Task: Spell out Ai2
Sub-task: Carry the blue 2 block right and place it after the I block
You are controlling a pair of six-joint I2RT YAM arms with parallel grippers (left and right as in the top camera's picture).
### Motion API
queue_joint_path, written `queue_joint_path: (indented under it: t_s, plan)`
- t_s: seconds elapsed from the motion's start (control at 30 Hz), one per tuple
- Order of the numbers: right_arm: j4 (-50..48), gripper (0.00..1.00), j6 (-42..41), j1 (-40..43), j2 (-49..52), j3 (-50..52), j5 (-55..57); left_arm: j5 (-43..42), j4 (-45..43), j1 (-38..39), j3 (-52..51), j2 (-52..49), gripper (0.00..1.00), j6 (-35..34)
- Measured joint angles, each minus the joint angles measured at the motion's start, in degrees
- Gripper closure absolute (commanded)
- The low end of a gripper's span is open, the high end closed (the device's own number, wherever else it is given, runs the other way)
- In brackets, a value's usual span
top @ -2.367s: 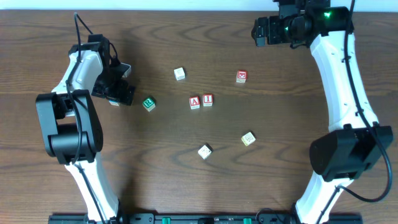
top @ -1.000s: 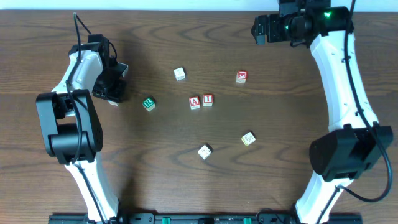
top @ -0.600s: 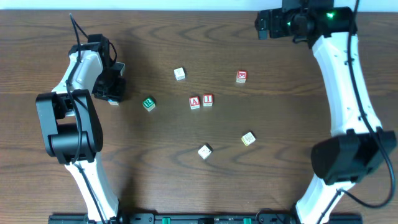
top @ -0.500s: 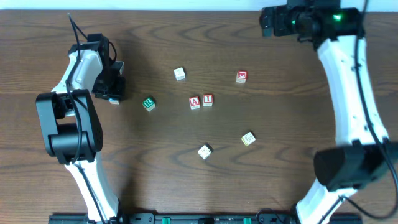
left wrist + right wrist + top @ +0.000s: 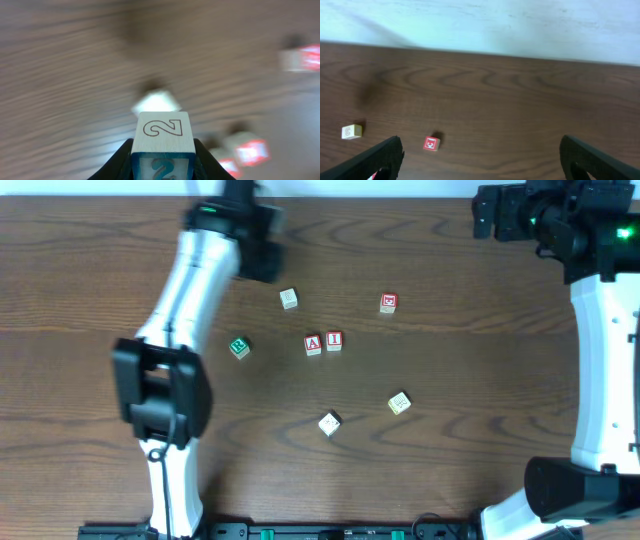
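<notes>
Gripping the 2 block (image 5: 162,132) between its dark fingers (image 5: 117,162), the left gripper (image 5: 162,165) is clamped on the cube's sides, with the outlined 2 facing the wrist camera and blurred wood beneath. From overhead the cube itself is hidden under this gripper, which sits near the table's (image 5: 90,430) twelve o'clock edge, at about ten o'clock from the white block (image 5: 289,299).

Near the table's middle, the A block (image 5: 313,345) and the I block (image 5: 334,340) stand a narrow gap apart, with the I at three o'clock of the A. The green block (image 5: 238,347) lies at nine o'clock of the A, well apart. The red block (image 5: 388,303) is at two o'clock of the I. The yellow block (image 5: 399,402) is at four o'clock of the pair and the black-and-white block (image 5: 329,423) at six o'clock.

The right gripper (image 5: 480,152) is spread wide with nothing between its jaws, over the table's far corner at two o'clock.
</notes>
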State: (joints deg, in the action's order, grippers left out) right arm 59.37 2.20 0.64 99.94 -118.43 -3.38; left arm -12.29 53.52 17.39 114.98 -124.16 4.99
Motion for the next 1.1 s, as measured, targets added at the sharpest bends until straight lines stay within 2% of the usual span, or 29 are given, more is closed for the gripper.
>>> queue_joint_path:
  t_s: [0.1, 0.3, 0.53, 0.83, 1.1]
  plan:
    - [0.0, 0.01, 0.0, 0.9, -0.8, 0.0, 0.1, -0.4, -1.9, 7.4, 0.0, 0.0, 0.94, -1.4]
    - [0.6, 0.01, 0.2, 3.9, -7.5, 0.0, 0.3, 4.7, -2.9, 16.3, 0.0, -0.1, 0.94, -8.4]
    - [3.5, 0.01, 0.2, 7.9, -13.4, 0.0, 0.4, 6.3, -2.4, 20.0, -2.1, -0.9, 0.94, -14.2]
    - [5.9, 0.01, 0.7, 8.7, -13.3, 0.0, 0.4, 6.5, -7.2, 22.7, -9.9, -2.3, 0.94, -19.9]
    - [5.9, 0.01, 1.0, 8.7, -13.3, 0.0, 0.4, 13.5, -8.8, 23.2, -11.1, -2.4, 0.94, -30.3]
